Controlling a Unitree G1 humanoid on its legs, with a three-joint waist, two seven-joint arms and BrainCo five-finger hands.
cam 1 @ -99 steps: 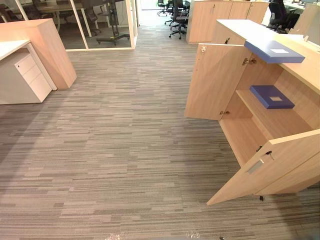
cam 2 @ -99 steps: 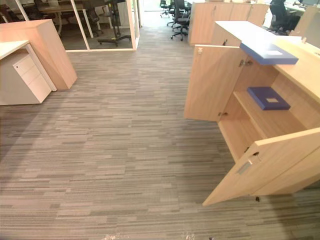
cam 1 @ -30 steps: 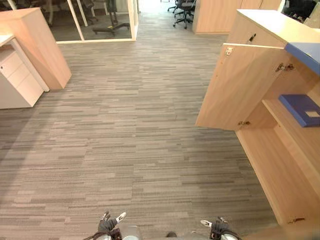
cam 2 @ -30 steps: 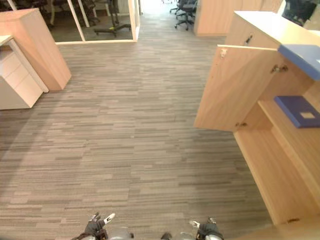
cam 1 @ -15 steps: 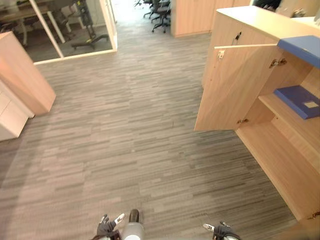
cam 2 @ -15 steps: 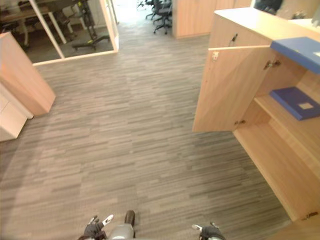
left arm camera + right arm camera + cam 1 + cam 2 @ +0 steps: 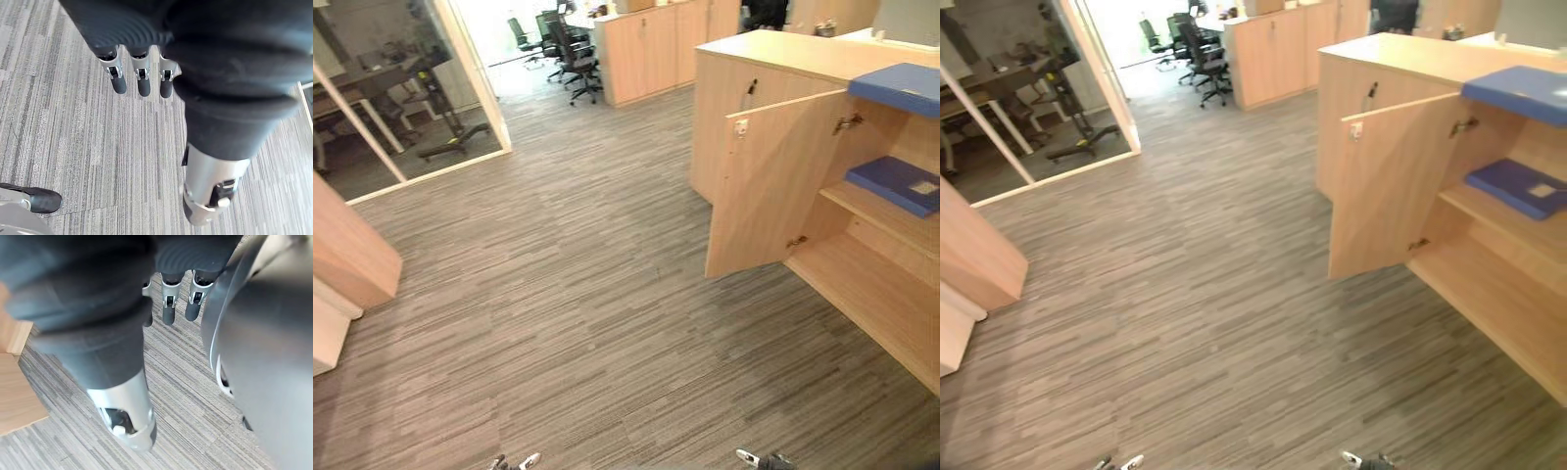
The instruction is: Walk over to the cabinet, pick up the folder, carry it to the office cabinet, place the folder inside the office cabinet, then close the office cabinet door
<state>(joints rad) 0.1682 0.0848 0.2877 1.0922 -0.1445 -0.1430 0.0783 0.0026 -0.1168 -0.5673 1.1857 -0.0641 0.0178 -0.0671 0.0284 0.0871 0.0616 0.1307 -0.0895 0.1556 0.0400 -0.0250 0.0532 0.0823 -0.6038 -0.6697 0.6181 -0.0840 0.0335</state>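
A light blue folder [image 7: 901, 88] lies on top of the wooden office cabinet [image 7: 783, 61] at the right. A darker blue folder [image 7: 899, 184] rests on the shelf inside, behind the open door [image 7: 769, 196]. Both are well ahead of me and to my right. My left hand [image 7: 139, 81] hangs over the carpet with straight fingers and holds nothing. My right hand [image 7: 168, 308] hangs the same way, open and empty, close to a wooden edge [image 7: 14, 396]. The tips of both hands, left hand [image 7: 514, 461] and right hand [image 7: 759, 458], peek in at the bottom of the eye views.
Grey striped carpet [image 7: 568, 323] stretches between me and the cabinet. A glass partition [image 7: 475, 88] stands at the back left, with a wooden desk end [image 7: 352, 259] at the left. Office chairs [image 7: 570, 54] and more wooden cabinets [image 7: 646, 49] line the back.
The whole picture has shifted, so the camera has moved: the partition and desk slid left and the cabinet looks more upright. Both hands hang as before, lower in view.
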